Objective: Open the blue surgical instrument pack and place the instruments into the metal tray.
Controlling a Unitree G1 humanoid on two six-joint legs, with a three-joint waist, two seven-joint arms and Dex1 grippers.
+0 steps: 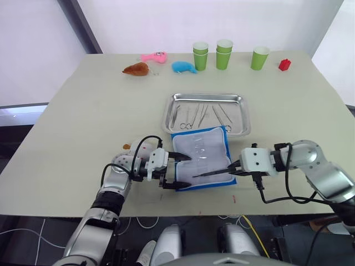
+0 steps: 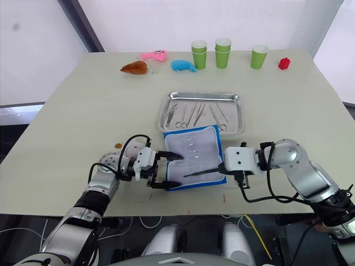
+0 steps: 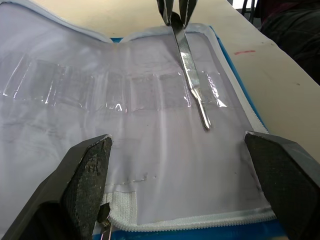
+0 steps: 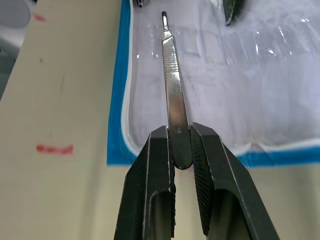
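— Right end effector (image 4: pixel 181 150)? 
— Clamped on a flat silver instrument (image 4: pixel 172 85) over the open blue pack (image 1: pixel 202 158), just before the tray (image 1: pixel 206 113).
— Left end effector (image 1: pixel 178 172)?
— Spread wide at the pack's edge, possibly touching.

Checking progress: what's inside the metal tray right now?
The metal tray holds several thin silver instruments, ring-handled ones among them, side by side. An exact count is unclear; where tools overlap, anything beneath is hidden.

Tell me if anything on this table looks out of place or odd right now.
Nothing stands out. The blue surgical instrument pack lies open and flat, the right gripper pinches a silver instrument over it, several more instruments rest inside the metal tray, and the green cups stand upright.
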